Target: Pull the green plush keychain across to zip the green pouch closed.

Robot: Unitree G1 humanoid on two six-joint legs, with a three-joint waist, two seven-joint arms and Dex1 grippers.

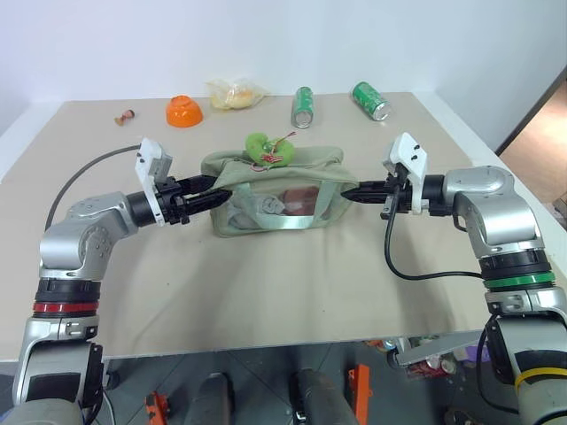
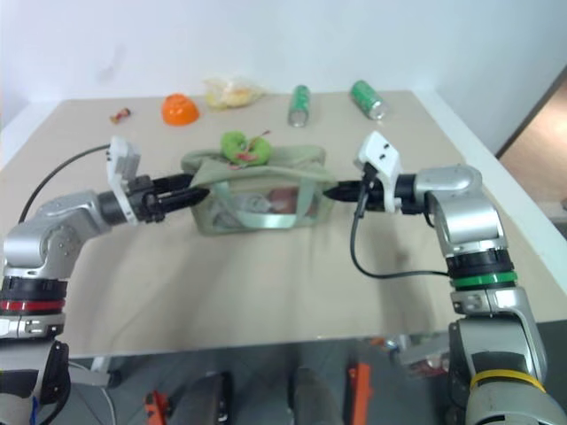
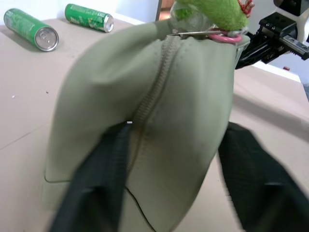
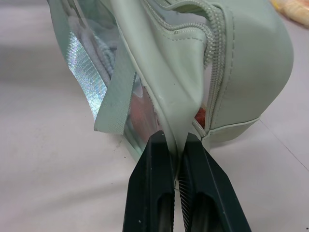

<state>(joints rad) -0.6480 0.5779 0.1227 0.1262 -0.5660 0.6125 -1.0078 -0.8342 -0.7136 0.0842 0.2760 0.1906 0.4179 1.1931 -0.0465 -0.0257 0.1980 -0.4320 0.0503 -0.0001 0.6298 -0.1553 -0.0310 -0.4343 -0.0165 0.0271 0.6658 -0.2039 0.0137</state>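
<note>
At table centre sits the pale sage-green fabric zip pouch (image 1: 273, 197), w/ the lime-green fuzzy plush keychain (image 1: 262, 147) resting on top. Right gripper (image 4: 177, 145) is clamped tight on the pouch's end seam. Left gripper (image 3: 169, 159) is part-open, fingers (image 3: 94, 179) straddling the opposite end; grip can't be confirmed.

Green pouch (image 3: 159, 121) end-on, close to camera; zipper seam runs up middle of fabric. Left gripper (image 3: 176, 169) fingers (image 3: 96, 183) straddle pouch end, one each side, fabric between. Green plush keychain (image 3: 217, 9) on top, pink ring beneath. Right gripper (image 3: 270, 36) at far end. Two green cans (image 3: 31, 30) lie on table (image 3: 24, 96).
</note>
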